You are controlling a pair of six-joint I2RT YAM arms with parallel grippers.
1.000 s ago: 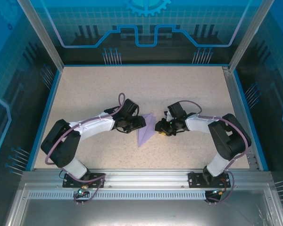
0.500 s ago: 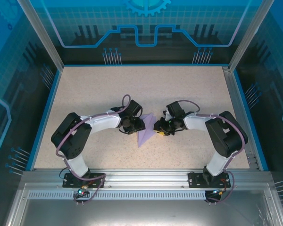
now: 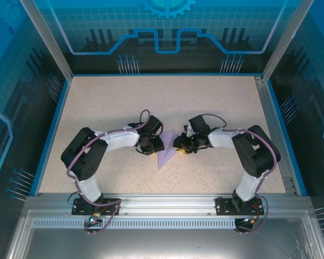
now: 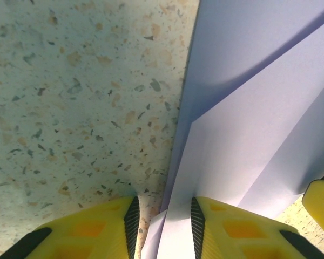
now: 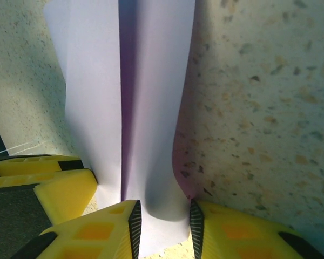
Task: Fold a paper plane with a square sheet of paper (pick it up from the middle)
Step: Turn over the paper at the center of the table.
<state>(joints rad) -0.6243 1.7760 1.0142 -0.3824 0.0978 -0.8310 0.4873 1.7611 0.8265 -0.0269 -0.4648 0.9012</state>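
**Two hands meet at a lavender dart in mid-counter**

The slim, pointed paper plane of pale lavender paper point(image 3: 165, 154) lies near the middle of the speckled beige counter point(image 3: 113, 102). It runs from far to near at a slight slant, with one point toward the near edge. Seen from above, the two arms curve inward and face each other across it. The left hand point(image 3: 157, 144) is at the plane's left flank and the right hand point(image 3: 177, 144) at its right flank. The hands are close together, over the plane's farther half.

In the right wrist view, the right hand's yellow fingers point(image 5: 232, 234) stand part open around a raised fold of the plane. The paper fills the space between the pads and bulges there. A dark crease runs away from the fingers along the plane's length. The left hand's yellow fingertips sit just beside the paper at the left of that view.

In the left wrist view, the left hand's yellow fingers point(image 4: 92, 232) stand a narrow gap apart with a folded edge of the plane between them. One pad is against the paper, while a sliver of counter shows beside the other (so I cannot tell whether this hand actually presses the paper). Flat layers of paper spread up and to the right. A thin shadow lies on the counter along their edge.
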